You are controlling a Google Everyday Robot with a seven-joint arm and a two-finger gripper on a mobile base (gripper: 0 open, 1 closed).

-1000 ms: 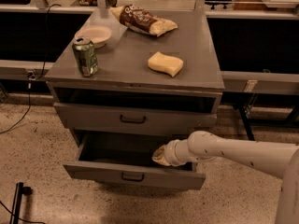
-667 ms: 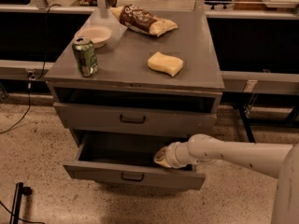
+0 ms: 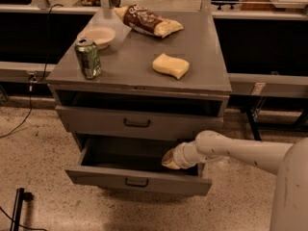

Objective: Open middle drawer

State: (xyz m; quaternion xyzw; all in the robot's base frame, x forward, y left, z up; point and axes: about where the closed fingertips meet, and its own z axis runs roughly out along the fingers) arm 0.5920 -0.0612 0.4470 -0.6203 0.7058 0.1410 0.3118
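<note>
The grey cabinet point(image 3: 202, 81) has its middle drawer point(image 3: 96, 176) pulled out, its dark inside showing. Its small black bar handle point(image 3: 137, 182) sits at the centre of the front. The upper drawer point(image 3: 86, 119) above it is closed, with its own handle point(image 3: 137, 123). The lowest drawer is hidden under the open one. My gripper point(image 3: 168, 159) is inside the open drawer, right of centre, just behind the drawer front. My white arm point(image 3: 240, 153) reaches in from the right.
On the cabinet top stand a green can point(image 3: 88, 57), a white bowl point(image 3: 99, 35), a brown chip bag point(image 3: 148, 21) and a yellow sponge point(image 3: 170, 65). A cable point(image 3: 19, 121) trails on the speckled floor at left. A black post point(image 3: 18, 208) stands at lower left.
</note>
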